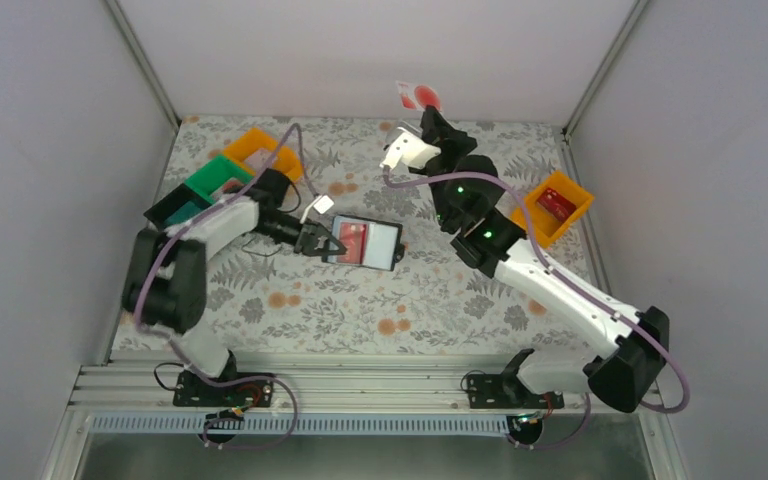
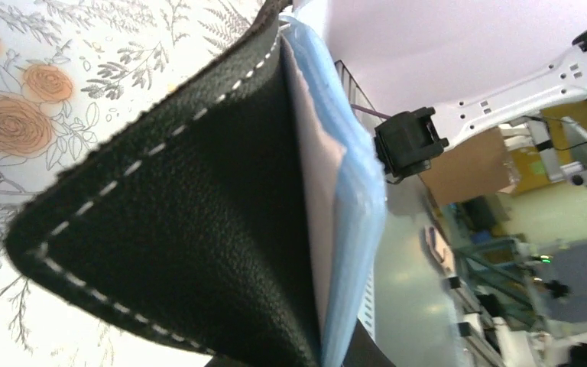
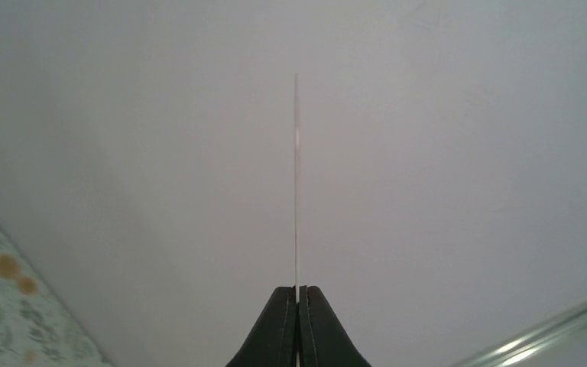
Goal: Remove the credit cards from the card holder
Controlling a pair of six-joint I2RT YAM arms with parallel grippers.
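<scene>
Plain pale grey walls (image 1: pixel 360 50) on three sides, joined by slim metal corner posts (image 1: pixel 142 62). Floral-patterned desk (image 1: pixel 360 310) below, edged near by aluminium rails (image 1: pixel 360 385). Soft, even light.

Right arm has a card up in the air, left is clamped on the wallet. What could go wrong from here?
1. The right gripper holds the raised card by one thin edge only; it could swivel or slip before reaching the orange bin.
2. The left gripper grips the card holder at one edge; pulling out the red card inside could drag the holder loose.
</scene>
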